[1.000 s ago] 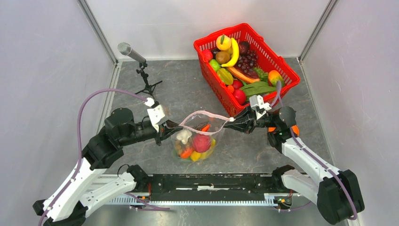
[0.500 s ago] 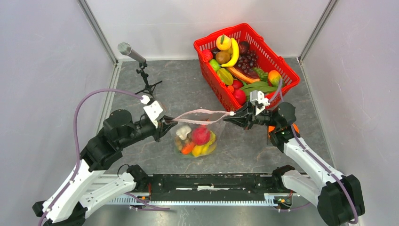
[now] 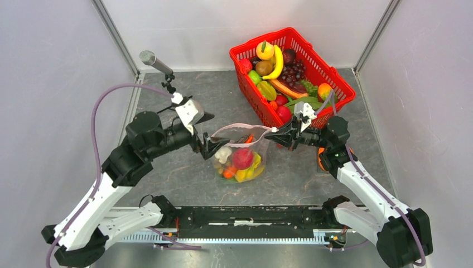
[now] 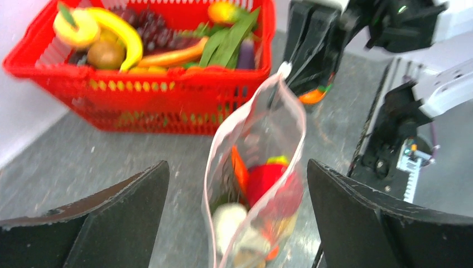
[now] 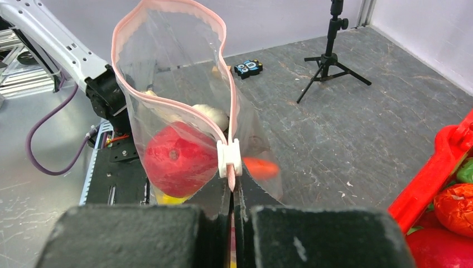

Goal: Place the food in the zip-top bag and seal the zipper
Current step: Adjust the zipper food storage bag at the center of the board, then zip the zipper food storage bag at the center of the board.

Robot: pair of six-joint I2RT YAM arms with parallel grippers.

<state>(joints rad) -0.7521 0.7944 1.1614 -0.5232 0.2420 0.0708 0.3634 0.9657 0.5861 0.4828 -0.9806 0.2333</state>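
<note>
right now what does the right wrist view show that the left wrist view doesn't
Only the right wrist view: a black tripod on the floor behind. Only the left wrist view: the left gripper open, its fingers wide on either side of the bag, and the banana in the red basket. Both: the right gripper shut on the white zipper slider at the mouth corner of the zip-top bag, and the bag with its mouth open, holding the red fruit and orange carrot.

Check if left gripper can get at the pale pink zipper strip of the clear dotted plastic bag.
Probably yes: the left gripper is open, pale pink zipper strip straight ahead of it, nothing between; right gripper pinches the far end.
</note>
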